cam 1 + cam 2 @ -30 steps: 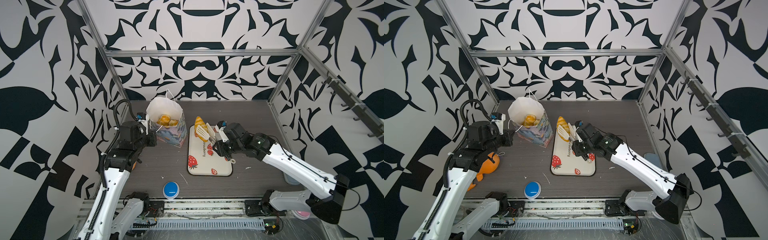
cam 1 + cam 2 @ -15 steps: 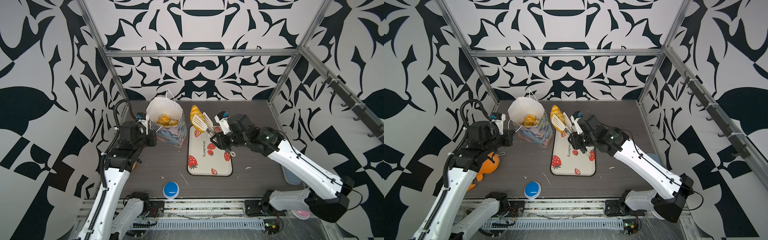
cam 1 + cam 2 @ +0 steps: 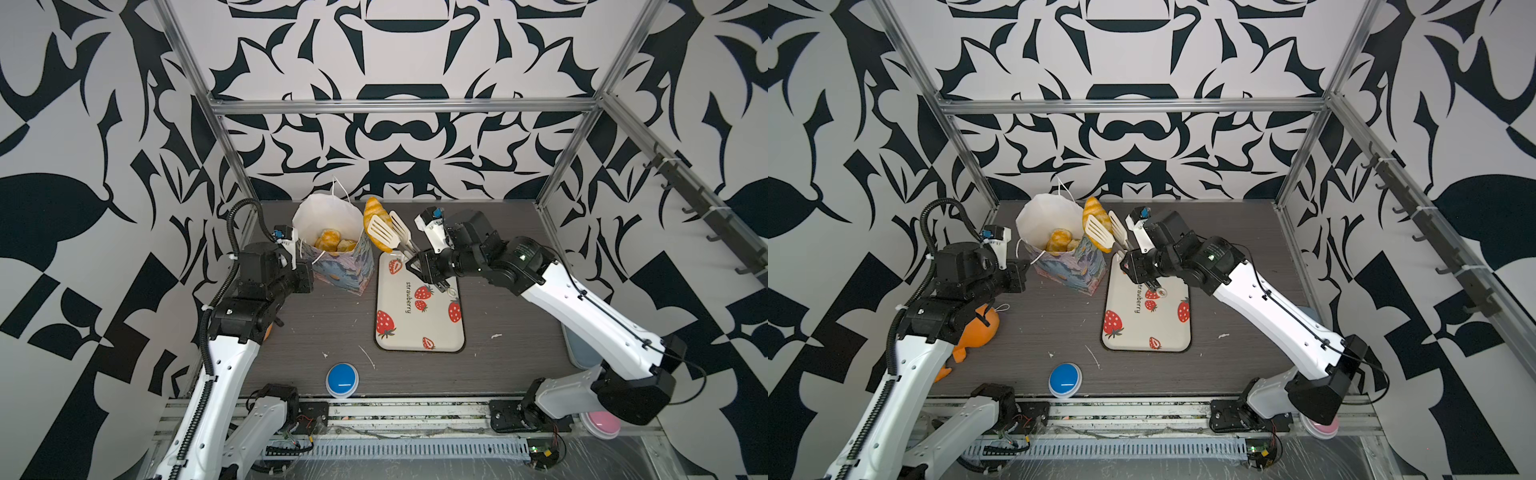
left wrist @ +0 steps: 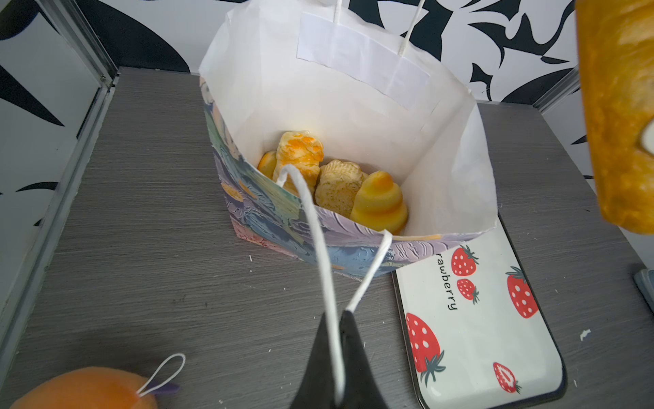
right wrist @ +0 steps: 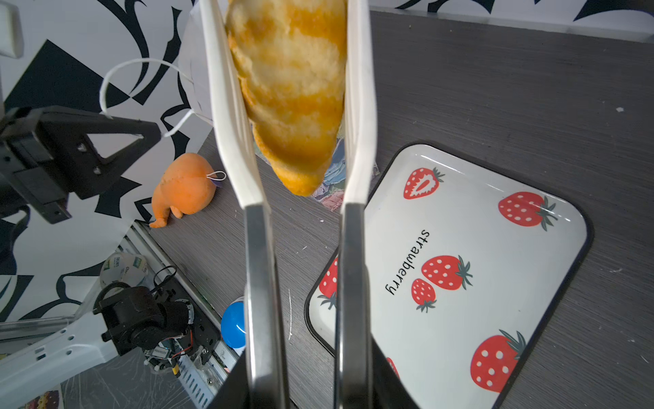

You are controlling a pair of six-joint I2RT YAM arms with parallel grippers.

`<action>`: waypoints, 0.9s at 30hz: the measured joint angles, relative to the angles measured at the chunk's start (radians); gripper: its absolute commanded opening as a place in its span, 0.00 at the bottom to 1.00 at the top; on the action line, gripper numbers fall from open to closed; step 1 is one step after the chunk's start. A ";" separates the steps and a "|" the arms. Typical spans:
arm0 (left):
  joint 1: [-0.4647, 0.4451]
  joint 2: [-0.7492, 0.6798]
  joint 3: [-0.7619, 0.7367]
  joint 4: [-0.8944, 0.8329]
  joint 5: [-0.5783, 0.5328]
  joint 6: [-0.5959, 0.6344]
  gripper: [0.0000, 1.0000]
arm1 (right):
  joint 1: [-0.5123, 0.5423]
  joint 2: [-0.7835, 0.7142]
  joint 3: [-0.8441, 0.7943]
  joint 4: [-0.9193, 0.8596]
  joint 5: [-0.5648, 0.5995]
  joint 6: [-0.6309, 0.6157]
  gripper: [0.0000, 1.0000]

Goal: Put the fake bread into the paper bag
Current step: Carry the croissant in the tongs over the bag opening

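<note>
The paper bag (image 3: 332, 208) (image 3: 1054, 212) (image 4: 354, 117) stands open at the back left of the table, with several pieces of fake bread (image 3: 330, 240) (image 3: 1059, 240) (image 4: 300, 155) inside. My left gripper (image 3: 301, 277) (image 3: 1017, 274) (image 4: 339, 318) is shut on the bag's near cord handle (image 4: 318, 240), which hangs slack. My right gripper (image 3: 428, 270) (image 3: 1142, 268) (image 5: 308, 389) is shut on white-tipped metal tongs (image 3: 388, 232) (image 3: 1106, 232) (image 5: 258, 248). The tongs pinch a ridged croissant (image 3: 374, 210) (image 3: 1094, 210) (image 5: 293, 88) (image 4: 619, 106) in the air beside the bag's right rim.
A strawberry-print tray (image 3: 419, 328) (image 3: 1146, 328) (image 5: 460, 219) lies right of the bag, bare. A blue button (image 3: 341, 378) (image 3: 1064, 379) sits near the front edge. An orange plush toy (image 3: 978, 328) (image 5: 184, 191) lies under my left arm.
My right arm has lifted the tongs and croissant off the tray's far end and carried them up and left to the bag's right rim. The left arm has stayed put.
</note>
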 measured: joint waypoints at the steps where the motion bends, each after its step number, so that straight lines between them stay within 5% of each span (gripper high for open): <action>1: 0.000 0.000 0.000 0.000 0.000 0.000 0.06 | 0.000 0.011 0.011 0.000 -0.006 0.000 0.40; 27: 0.000 0.000 0.000 0.000 -0.002 0.000 0.06 | 0.003 0.332 0.320 0.049 -0.109 0.003 0.40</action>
